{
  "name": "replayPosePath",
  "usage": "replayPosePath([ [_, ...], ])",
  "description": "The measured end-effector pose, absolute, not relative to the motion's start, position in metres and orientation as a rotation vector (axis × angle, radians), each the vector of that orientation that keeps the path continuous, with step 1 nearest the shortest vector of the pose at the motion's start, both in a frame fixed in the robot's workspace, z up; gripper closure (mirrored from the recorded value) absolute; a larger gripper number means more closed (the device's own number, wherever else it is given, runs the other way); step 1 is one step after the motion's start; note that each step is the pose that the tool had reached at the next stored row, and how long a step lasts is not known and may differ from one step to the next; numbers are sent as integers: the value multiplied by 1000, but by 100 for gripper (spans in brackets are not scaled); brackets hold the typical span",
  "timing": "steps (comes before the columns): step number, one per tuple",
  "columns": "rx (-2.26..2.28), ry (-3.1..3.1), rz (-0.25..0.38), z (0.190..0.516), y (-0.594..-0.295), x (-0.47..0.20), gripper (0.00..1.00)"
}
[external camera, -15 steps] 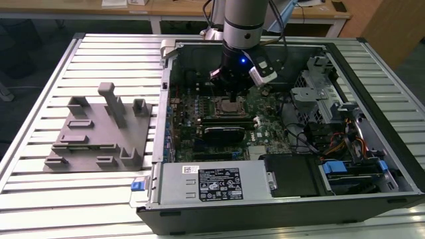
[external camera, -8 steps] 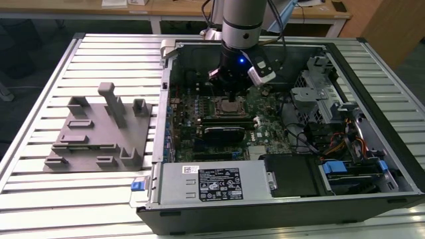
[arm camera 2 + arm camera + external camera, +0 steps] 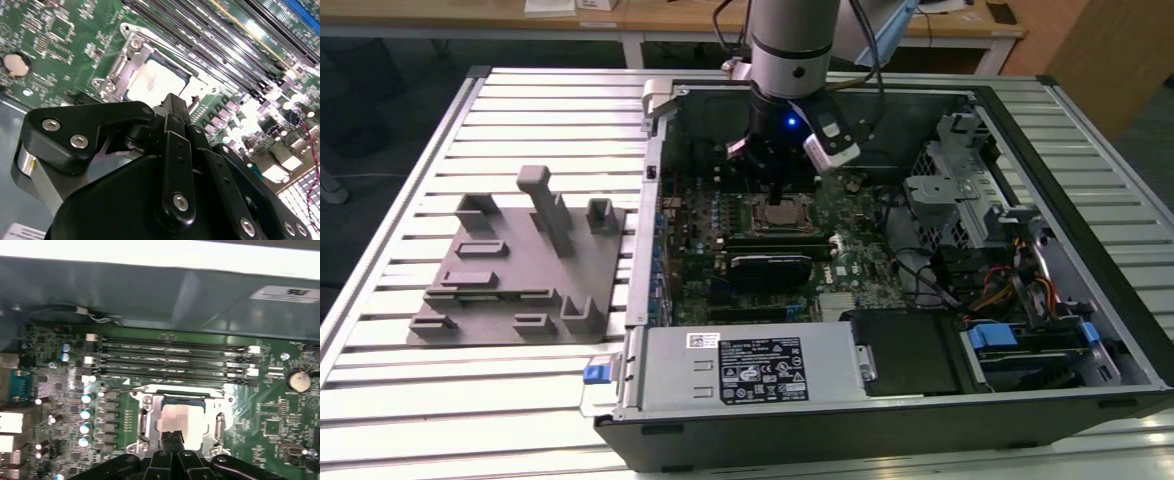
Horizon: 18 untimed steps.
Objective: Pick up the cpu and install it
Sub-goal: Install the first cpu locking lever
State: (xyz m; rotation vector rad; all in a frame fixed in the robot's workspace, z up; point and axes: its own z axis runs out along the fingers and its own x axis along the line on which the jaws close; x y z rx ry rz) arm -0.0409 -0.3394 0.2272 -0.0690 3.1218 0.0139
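Ext view: UR arm reaches down into an open PC case (image 3: 881,425) lying on its side on a slatted metal worktop (image 3: 520,110). End effector (image 3: 781,195) sits right over the socket area on the motherboard (image 3: 707,225), approx mid-board. Blue light lit on the wrist.

The cpu (image 3: 786,213) lies flat inside the socket frame (image 3: 145,420), silvery top up; also seen in both wrist views (image 3: 152,82) (image 3: 180,417). The frame's metal edges surround it on all sides.

End effector (image 3: 173,436) fingers look pressed together, nothing pinched between them. The tip is directly above the cpu near one edge; can't tell if it's touching the top or just off it. Same in the second wrist view: black fingers (image 3: 172,107) closed and overlapping the cpu's edge.

RAM slots (image 3: 170,357) run parallel, just beside the socket. Coin cell (image 3: 299,380) on the board, well apart from the socket.

Ext view's left: grey fixture plate (image 3: 520,270) w/ grey blocks on the worktop, beside the case. PSU (image 3: 747,365) at the case's near side, cables and drive bays on the ext view's right.
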Motion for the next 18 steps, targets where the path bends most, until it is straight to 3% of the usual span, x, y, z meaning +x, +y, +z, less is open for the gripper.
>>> replayPosePath([
  [18, -68, 3122, 14, 227, -339, -68, 89],
])
